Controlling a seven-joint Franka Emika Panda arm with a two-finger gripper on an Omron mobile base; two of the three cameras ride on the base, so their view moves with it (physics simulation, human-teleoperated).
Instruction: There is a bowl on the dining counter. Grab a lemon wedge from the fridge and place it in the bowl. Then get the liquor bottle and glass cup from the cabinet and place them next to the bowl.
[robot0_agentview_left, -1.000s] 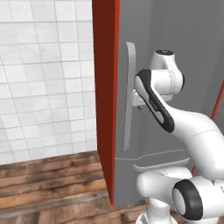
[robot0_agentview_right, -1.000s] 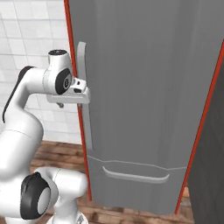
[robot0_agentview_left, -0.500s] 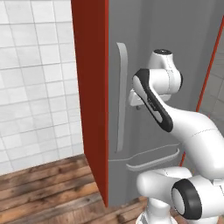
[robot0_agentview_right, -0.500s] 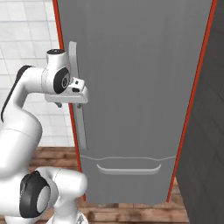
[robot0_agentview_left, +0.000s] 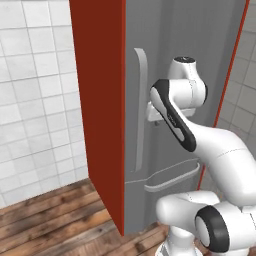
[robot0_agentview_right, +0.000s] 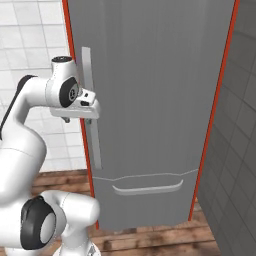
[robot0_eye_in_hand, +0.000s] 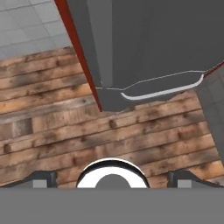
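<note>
The fridge (robot0_agentview_left: 170, 50) (robot0_agentview_right: 160, 75) (robot0_eye_in_hand: 153, 39) stands straight ahead with its flat grey door closed. Its long vertical bar handle (robot0_agentview_left: 140, 110) (robot0_agentview_right: 90, 75) (robot0_eye_in_hand: 94, 43) runs down the door's left side. My gripper (robot0_agentview_left: 153, 116) (robot0_agentview_right: 88, 119) (robot0_eye_in_hand: 112, 178) hovers at mid-height just in front of that handle, pointing downward, jaws wide open and holding nothing. The lemon wedge is hidden behind the door. The bowl, dining counter, liquor bottle, glass cup and cabinet are out of view.
A curved drawer handle (robot0_agentview_left: 172, 180) (robot0_agentview_right: 147, 189) (robot0_eye_in_hand: 162, 91) crosses the fridge's lower section. Red panels (robot0_agentview_left: 100, 100) (robot0_agentview_right: 221, 100) frame the fridge. White tiled wall (robot0_agentview_left: 35, 100) lies left, grey tiled wall (robot0_agentview_right: 242, 150) right, wooden floor (robot0_eye_in_hand: 87, 131) below.
The whole picture has shifted, so the base has moved relative to the fridge; more of the red side panel shows in the left view. The arm keeps its pose with the jaws open.
</note>
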